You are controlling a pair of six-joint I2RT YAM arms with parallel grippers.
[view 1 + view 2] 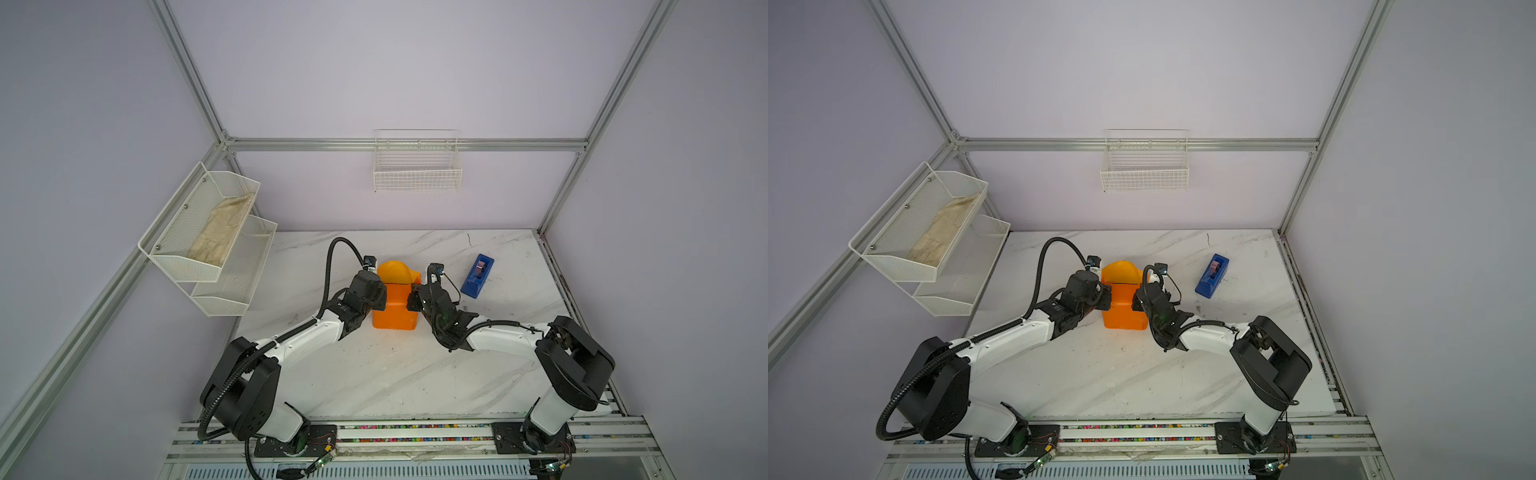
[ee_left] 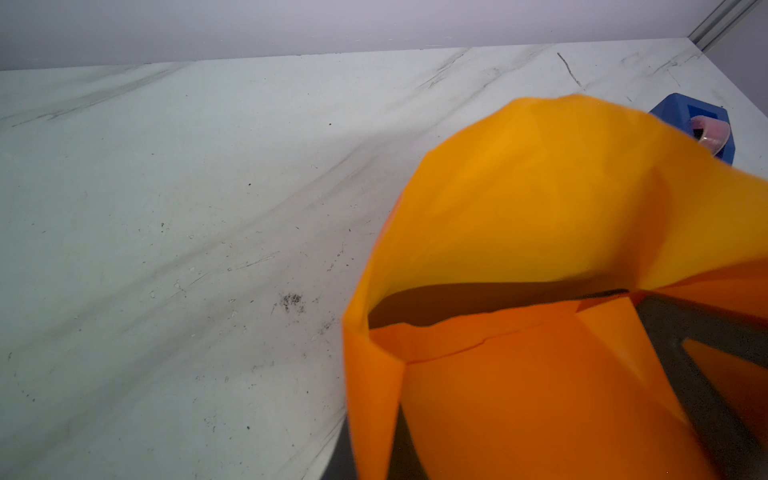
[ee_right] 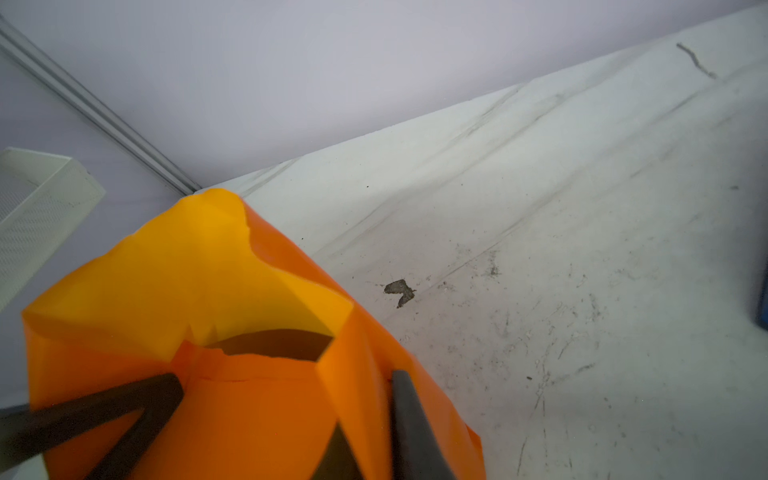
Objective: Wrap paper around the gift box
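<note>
Paper (image 1: 395, 309) half-folded; left fingers (image 2: 665, 328) closed, seemingly pinching it; right fingers (image 3: 409, 415) apart.

The near half of the table (image 1: 395, 374) is bare, so a hand can slide in from the front. The orange paper (image 1: 394, 307) stands in the middle with its far flap sticking up. The left gripper (image 1: 380, 300) and the right gripper (image 1: 413, 300) sit right against its two sides, so nothing gets past there. The blue tape holder (image 1: 478, 276) blocks the far right. The far left corner is open, but a white rack (image 1: 183, 262) hangs over that edge.
</note>
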